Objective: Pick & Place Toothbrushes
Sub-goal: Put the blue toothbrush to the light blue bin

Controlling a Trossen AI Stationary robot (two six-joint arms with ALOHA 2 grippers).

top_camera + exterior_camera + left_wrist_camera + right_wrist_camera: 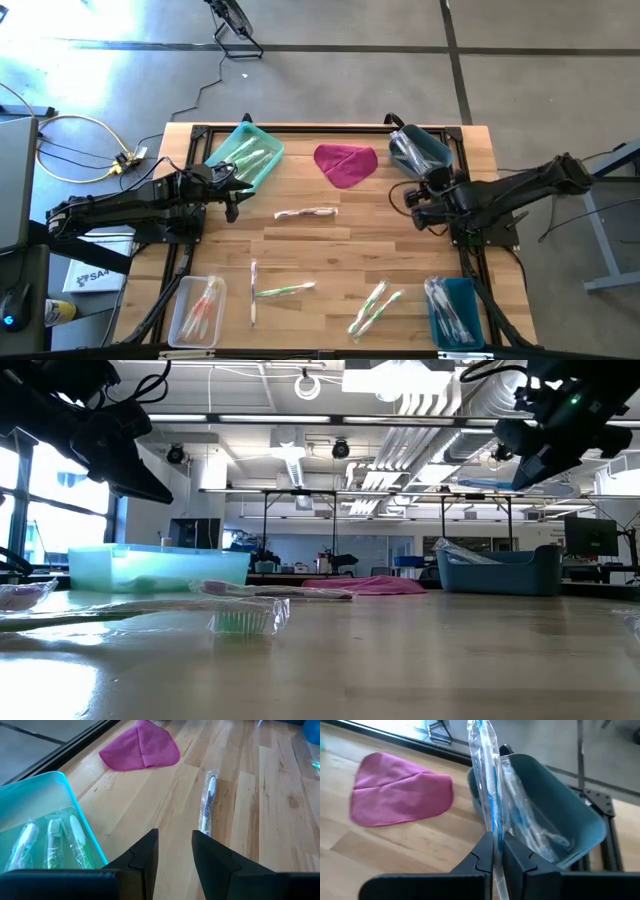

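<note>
The right gripper (494, 851) pinches a wrapped blue toothbrush (487, 780) just short of the dark teal bin (555, 800) at upper right. The left gripper (175, 851), empty and part open, hangs beside the filled turquoise tray (262, 172). Sorting looks partly done: several toothbrushes (375, 305) remain loose across the table's lower half.

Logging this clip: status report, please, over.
Left gripper open, empty, beside the light teal bin. Right gripper shut on a blue wrapped toothbrush, by the dark blue bin. Nothing in the way.
</note>
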